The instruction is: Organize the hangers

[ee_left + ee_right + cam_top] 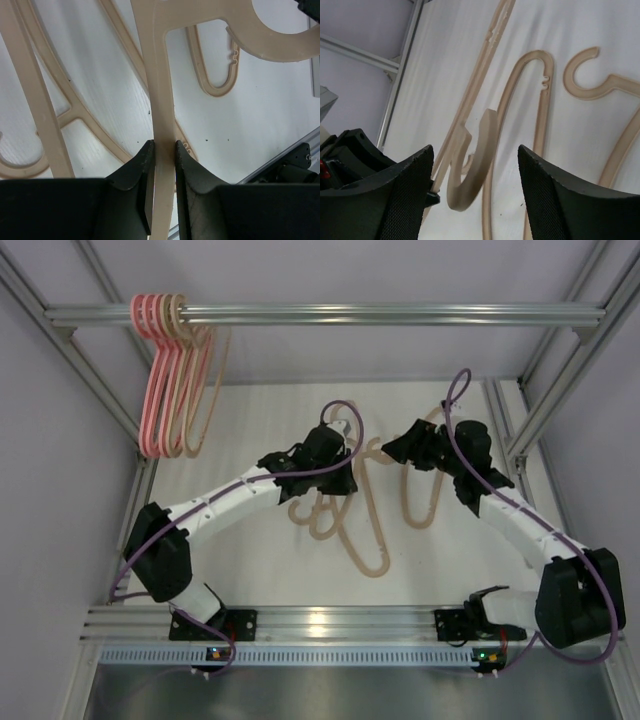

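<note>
Several pink and beige hangers (175,370) hang on the silver bar (400,313) at the back left. A few beige hangers (362,535) lie tangled on the white table. My left gripper (335,468) is shut on a straight arm of one beige hanger (161,90), to one side of its hook; its fingers (145,165) press both sides. My right gripper (405,448) is open. A raised beige hook (481,165) sits between its fingers (545,200) without touching them. Other beige hangers (540,95) lie flat beneath it.
Aluminium frame posts (100,380) stand on both sides, and a frame rail (330,620) runs along the near edge. Another beige hanger (425,502) lies on the table below the right gripper. Purple cables (455,430) loop over both arms.
</note>
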`<move>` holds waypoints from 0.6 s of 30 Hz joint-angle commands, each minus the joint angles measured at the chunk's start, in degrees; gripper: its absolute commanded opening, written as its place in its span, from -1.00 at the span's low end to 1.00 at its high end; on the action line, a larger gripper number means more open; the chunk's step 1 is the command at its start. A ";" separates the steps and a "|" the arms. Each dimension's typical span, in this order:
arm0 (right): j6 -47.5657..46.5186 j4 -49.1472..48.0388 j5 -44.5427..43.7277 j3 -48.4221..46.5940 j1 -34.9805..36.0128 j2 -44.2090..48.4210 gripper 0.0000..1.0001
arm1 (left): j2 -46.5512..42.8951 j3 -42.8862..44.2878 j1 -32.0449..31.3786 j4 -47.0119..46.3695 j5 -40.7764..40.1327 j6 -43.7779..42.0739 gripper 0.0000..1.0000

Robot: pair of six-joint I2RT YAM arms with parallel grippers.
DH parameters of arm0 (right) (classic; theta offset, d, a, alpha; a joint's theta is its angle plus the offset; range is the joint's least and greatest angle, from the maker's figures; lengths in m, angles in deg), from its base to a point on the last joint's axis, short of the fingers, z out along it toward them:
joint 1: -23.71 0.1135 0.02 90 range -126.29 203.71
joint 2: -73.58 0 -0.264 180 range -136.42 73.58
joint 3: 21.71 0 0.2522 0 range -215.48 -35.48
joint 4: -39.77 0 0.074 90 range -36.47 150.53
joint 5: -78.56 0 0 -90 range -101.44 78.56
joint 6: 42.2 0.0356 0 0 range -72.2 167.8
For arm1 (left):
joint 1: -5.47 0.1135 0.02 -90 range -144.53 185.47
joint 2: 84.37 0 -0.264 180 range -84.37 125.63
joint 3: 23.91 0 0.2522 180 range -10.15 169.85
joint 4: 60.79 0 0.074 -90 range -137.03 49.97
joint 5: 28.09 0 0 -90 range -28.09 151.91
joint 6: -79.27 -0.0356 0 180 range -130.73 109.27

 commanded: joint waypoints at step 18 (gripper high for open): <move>4.66 2.60 -3.27 -8.00 2.99 -0.28 -1.00 | -2.92 -4.52 -1.44 -6.25 -5.05 -1.62 -0.50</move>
